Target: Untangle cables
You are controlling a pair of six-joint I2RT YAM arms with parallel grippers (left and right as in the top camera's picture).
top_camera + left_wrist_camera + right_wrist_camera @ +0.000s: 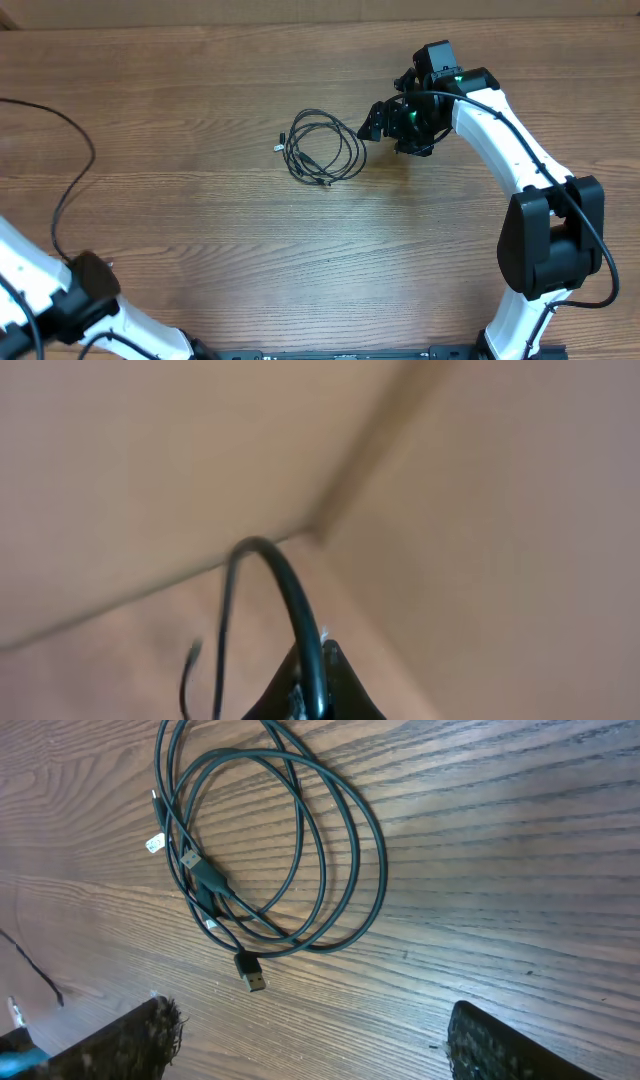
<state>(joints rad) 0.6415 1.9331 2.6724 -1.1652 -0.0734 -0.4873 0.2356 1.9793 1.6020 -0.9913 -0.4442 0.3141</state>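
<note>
The cables (pixel 325 148) lie in a loose coil of thin black strands with small silver plug tips on the wooden table, left of my right gripper (pixel 374 122). In the right wrist view the cables (pixel 268 850) fill the upper left, and a USB plug (pixel 252 974) points toward the camera. My right gripper (pixel 310 1035) is open and empty, its two padded fingers spread wide just short of the coil. My left arm (pixel 70 300) sits at the bottom left. Its wrist view is blurred, shows a thick black cord (pixel 290 600), and its shut jaws are visible at the bottom.
A loose black cable curves over the table at the far left. The right arm (pixel 520 180) reaches in from the bottom right. The table's far edge (pixel 300 22) runs along the top.
</note>
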